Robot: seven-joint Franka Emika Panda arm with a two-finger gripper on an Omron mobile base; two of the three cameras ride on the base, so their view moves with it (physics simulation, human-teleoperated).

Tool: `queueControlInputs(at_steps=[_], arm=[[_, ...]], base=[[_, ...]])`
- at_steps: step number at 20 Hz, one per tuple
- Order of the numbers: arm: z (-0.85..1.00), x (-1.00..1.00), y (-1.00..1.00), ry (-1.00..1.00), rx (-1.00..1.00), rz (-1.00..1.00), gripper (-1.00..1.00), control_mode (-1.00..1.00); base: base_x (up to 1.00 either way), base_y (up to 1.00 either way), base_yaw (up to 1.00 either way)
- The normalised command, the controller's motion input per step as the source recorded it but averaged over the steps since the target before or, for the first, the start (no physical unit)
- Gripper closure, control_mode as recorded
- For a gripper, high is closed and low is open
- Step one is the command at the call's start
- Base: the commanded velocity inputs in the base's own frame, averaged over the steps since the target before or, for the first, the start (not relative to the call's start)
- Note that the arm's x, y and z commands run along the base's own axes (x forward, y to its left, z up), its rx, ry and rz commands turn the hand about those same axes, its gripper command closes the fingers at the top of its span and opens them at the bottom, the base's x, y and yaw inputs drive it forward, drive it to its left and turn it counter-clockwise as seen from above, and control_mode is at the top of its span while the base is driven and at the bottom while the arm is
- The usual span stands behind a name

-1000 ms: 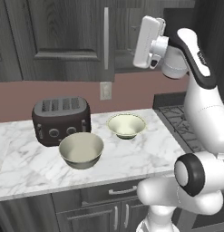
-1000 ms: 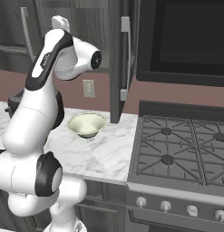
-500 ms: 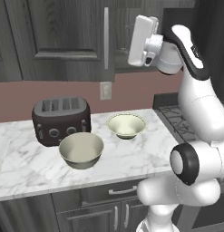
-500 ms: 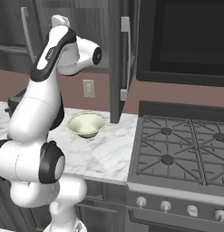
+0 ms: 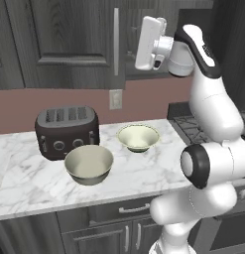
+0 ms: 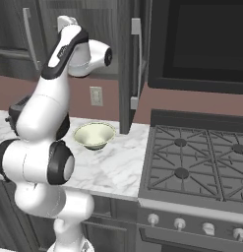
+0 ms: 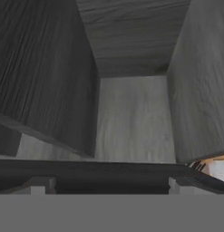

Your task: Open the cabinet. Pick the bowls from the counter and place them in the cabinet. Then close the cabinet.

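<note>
Since the cabinet [image 7: 131, 118] looks open, one door [image 6: 128, 69] swung out, we should fetch the bowls next, hand [image 5: 150, 42] spread wide. The big bowl [image 5: 89, 163] and small bowl [image 5: 138, 137] sit on the counter [image 5: 25, 183]. The toaster [image 5: 67, 130] stands just behind the big one, so we come from above.

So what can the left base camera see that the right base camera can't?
Left base view's extras: the bigger round beige-grey bowl and the slotted top of the dark toaster. Right base view's extras: most of the black gas stove's silver front knobs and the big black glass panel above it. Both share the smaller whitish round bowl, the white marble counter and the white wall outlet.
</note>
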Motion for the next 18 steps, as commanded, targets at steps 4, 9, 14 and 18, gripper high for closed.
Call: queueControlInputs(at_steps=[4,9,14,18], arm=[[-0.07,0.27,0.05,0.0,0.0,0.09,-1.0,-1.0],[-0.12,0.27,0.08,0.0,0.0,0.09,-1.0,-1.0],[-0.14,0.24,0.04,0.0,0.0,0.09,-1.0,-1.0],[-0.15,0.24,0.09,0.0,0.0,0.08,-1.0,-1.0]], base=[[0.0,0.0,0.0],[0.0,0.0,0.0],[0.0,0.0,0.0],[0.0,0.0,0.0]])
